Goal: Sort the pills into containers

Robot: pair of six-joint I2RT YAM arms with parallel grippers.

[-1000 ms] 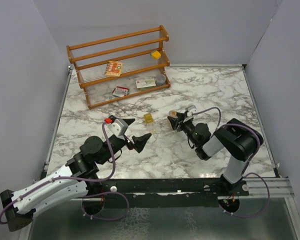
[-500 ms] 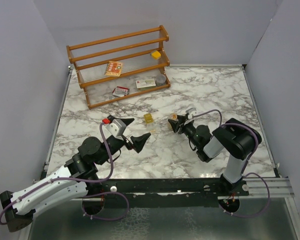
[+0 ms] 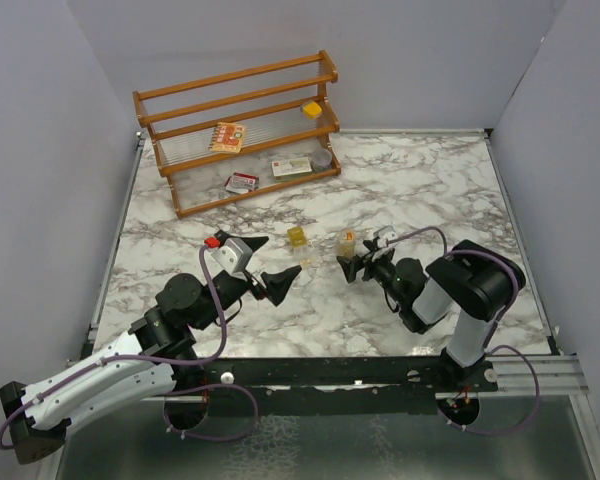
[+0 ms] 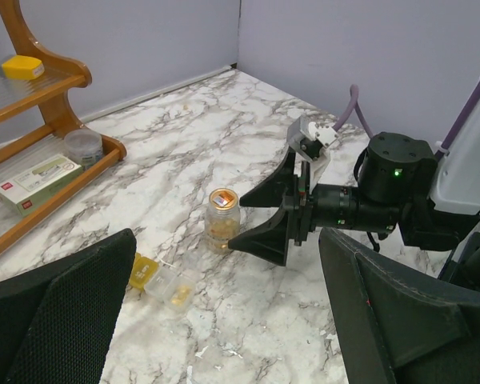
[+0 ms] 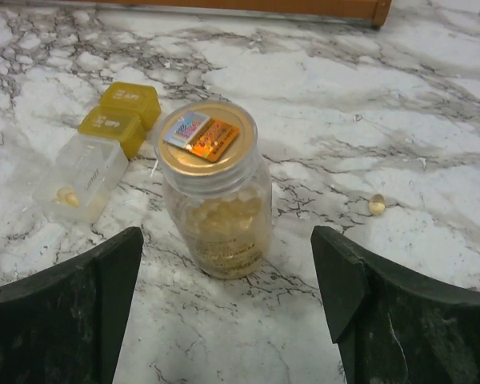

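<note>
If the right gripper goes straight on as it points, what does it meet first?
Most likely the small round clear jar of yellowish pills with a gold lid, upright ahead between the right gripper's open fingers. Nothing seems nearer, though depth is unclear.

Up top, the overhead camera looks down from behind the arm bases, taking in the whole surface (image 3: 430, 190) to its far edge. The left wrist camera sits low, facing the right hand (image 4: 242, 220). The right wrist camera is closest, tight on the jar (image 5: 216, 188), apparently the speck mid-surface overhead.
</note>
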